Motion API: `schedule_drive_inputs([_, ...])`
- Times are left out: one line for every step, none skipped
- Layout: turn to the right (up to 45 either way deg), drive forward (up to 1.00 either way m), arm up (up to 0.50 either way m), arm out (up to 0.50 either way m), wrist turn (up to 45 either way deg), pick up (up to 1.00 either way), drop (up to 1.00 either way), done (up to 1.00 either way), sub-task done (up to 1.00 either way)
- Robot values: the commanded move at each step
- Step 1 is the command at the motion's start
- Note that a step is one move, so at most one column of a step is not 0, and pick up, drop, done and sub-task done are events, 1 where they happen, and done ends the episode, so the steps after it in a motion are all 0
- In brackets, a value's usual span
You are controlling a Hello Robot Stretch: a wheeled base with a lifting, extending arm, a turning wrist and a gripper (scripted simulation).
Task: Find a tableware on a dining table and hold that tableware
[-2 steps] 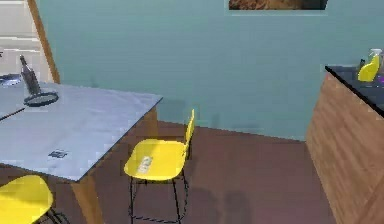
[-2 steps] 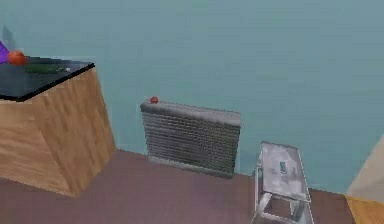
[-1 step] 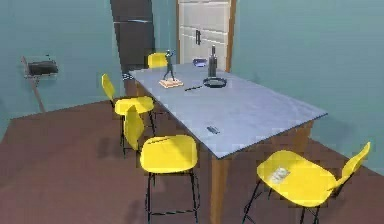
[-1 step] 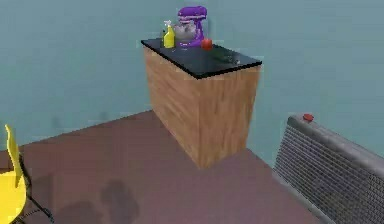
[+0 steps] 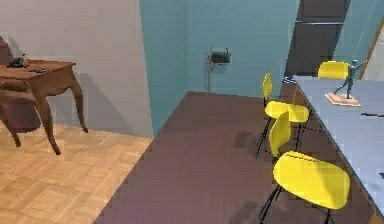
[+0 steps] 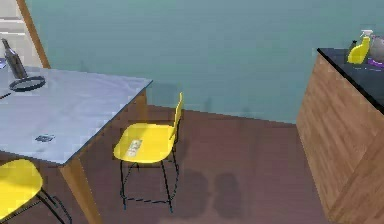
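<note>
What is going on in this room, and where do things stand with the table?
A Stretch robot is beside a pale dining table with yellow chairs alongside, looking for tableware to hold. On the tabletop are a dark round dish, a bottle standing next to it, and a small figurine. The dish rests on the table, so the pick-up is not yet done. A wooden counter stands across the floor.
</note>
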Motion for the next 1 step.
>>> schedule_drive_inputs([-3.0,0.00,0.00,0.00,0.0,0.00,0.00,0.00,0.00])
